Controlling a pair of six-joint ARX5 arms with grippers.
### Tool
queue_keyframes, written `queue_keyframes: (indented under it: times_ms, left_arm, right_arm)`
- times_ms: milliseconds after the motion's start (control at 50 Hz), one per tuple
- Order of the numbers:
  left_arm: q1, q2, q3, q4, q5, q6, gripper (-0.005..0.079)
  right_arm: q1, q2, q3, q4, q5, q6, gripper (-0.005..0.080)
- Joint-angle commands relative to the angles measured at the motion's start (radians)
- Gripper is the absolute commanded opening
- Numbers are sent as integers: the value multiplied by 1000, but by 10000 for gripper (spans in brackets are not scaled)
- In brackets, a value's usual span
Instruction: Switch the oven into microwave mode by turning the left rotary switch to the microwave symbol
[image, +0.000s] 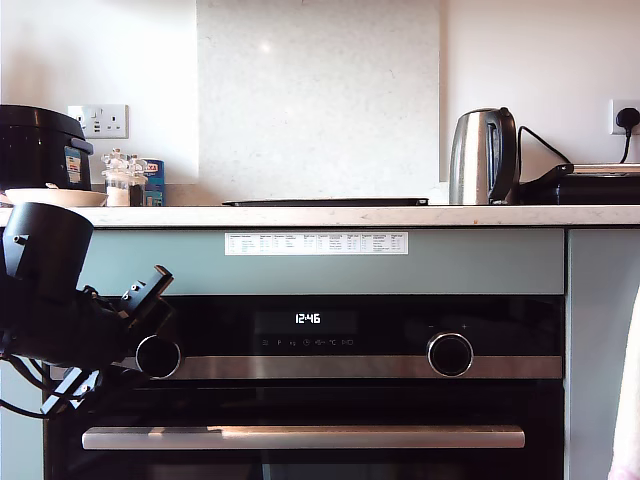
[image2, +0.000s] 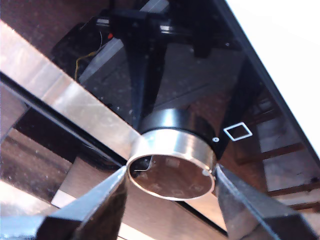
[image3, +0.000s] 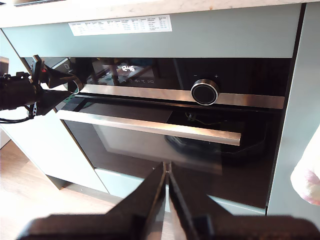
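The oven (image: 330, 400) is black and glass-fronted, with a steel strip and a long bar handle (image: 300, 437). Its display (image: 307, 318) reads 12:46. The left rotary switch (image: 158, 356) is a round steel-rimmed knob at the exterior view's left. My first gripper (image2: 171, 172) is shut on this knob (image2: 172, 165), one finger on each side of its rim. A small white square symbol (image2: 237, 131) glows on the glass beside it. My second gripper (image3: 166, 172) is shut on nothing and hangs well back from the oven door, below the handle (image3: 150, 127).
A second knob (image: 450, 354) sits at the exterior view's right on the same strip. On the countertop (image: 350, 215) stand a steel kettle (image: 482, 157), a black cooker (image: 40, 145) and small jars (image: 125, 180). Part of a cloth (image: 628, 420) shows at the exterior view's right edge.
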Motion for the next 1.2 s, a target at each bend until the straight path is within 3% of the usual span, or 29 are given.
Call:
queue_keyframes:
  times_ms: [0, 1180]
  left_arm:
    - [18, 29, 29, 0, -37, 39, 349]
    - [18, 29, 70, 0, -44, 441, 341]
  right_arm:
    - [2, 6, -5, 6, 0, 2, -12]
    - [1, 6, -5, 7, 0, 3, -12]
